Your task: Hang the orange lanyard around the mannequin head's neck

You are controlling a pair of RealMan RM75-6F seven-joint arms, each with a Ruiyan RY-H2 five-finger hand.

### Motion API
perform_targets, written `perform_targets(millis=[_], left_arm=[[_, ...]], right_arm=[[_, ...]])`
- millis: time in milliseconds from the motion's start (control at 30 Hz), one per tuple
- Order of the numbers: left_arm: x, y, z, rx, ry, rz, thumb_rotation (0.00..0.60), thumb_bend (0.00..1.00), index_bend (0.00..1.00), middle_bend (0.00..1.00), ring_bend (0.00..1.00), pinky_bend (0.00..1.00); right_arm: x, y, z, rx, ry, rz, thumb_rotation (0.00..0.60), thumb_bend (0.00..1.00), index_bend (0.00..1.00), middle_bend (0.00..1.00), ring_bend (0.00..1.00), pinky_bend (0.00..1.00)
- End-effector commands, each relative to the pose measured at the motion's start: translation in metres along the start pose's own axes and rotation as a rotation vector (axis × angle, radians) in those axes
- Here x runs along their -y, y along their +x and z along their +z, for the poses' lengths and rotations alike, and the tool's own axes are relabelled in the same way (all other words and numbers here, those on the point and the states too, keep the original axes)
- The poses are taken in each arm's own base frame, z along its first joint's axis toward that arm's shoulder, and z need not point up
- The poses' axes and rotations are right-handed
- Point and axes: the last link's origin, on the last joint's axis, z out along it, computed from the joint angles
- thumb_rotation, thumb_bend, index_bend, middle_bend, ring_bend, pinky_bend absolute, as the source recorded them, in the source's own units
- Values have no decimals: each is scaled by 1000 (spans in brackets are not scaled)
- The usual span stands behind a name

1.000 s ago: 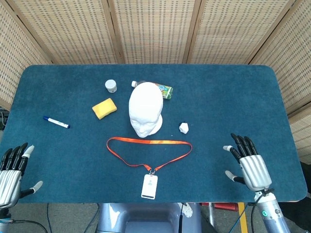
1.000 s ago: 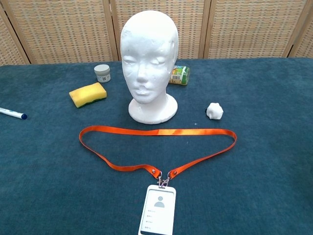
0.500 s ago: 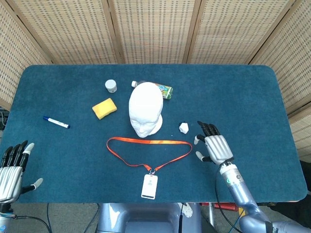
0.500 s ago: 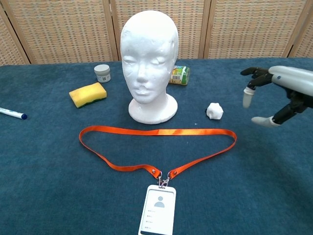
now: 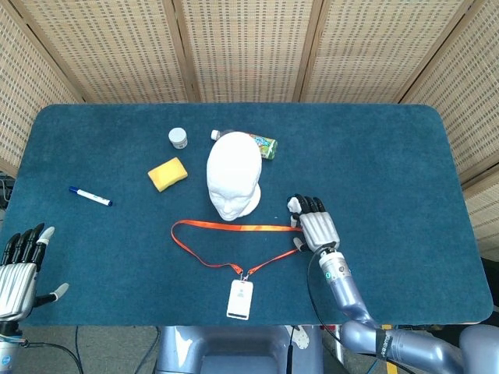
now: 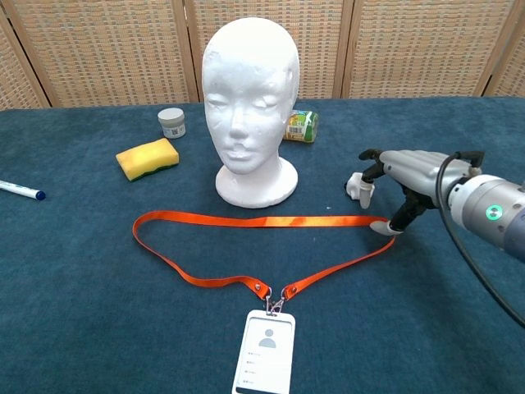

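The desk [image 5: 390, 156] is covered in dark blue felt and carries everything here. The white mannequin head [image 5: 233, 180] stands upright near the middle, its face turned toward me.

Just in front of its base the orange lanyard [image 6: 246, 222] lies flat on the desk in a wide loop, not around the neck. The two ends of the strap meet at a clip nearer me, where a white badge card [image 5: 241, 299] lies flat.

My right hand [image 5: 315, 226] is over the right end of the loop, palm down, fingers [image 6: 366, 190] apart and slightly curved, holding nothing. In the chest view my thumb tip is at the bend of the strap; I cannot tell whether it touches it. My left hand [image 5: 19, 262] is at the near left edge of the desk, well apart from everything, fingers straight and spread, released.

A yellow sponge [image 5: 168, 174] lies to the left of the head. A small bottle with a green printed label [image 5: 265, 145] lies on its side behind the head. A blue marker with a white barrel [image 5: 90, 196] lies far out on the left. A small white-capped jar [image 5: 178, 138] stands behind the sponge. A little white lump [image 6: 358, 183] sits just beside my right fingertips, between them and the head's base.
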Motion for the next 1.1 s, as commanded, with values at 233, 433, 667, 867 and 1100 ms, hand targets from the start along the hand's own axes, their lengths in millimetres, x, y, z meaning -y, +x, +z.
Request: perform_targets(millis=[233, 433, 667, 867, 1100], left_arm=[[0, -1, 1, 4, 3, 3, 600, 0, 0, 0, 0, 0], [0, -2, 1, 6, 1, 5, 600, 0, 0, 0, 0, 0], [0, -2, 1, 4, 3, 5, 600, 0, 0, 0, 0, 0], [0, -2, 2, 5, 4, 4, 600, 0, 0, 0, 0, 0], [1, -2, 2, 6, 6, 3, 600, 0, 0, 0, 0, 0]], right_arm=[[7, -10, 13, -2, -54, -17, 600, 302, 454, 0, 0, 0], [5, -14, 17, 14, -78, -35, 600, 372, 459, 0, 0, 0], [4, -16, 19, 18, -88, -80, 600, 412, 489, 0, 0, 0], [4, -20, 19, 16, -82, -104, 600, 417, 565, 0, 0, 0], [6, -20, 19, -11, -68, -95, 600, 438, 671, 0, 0, 0]])
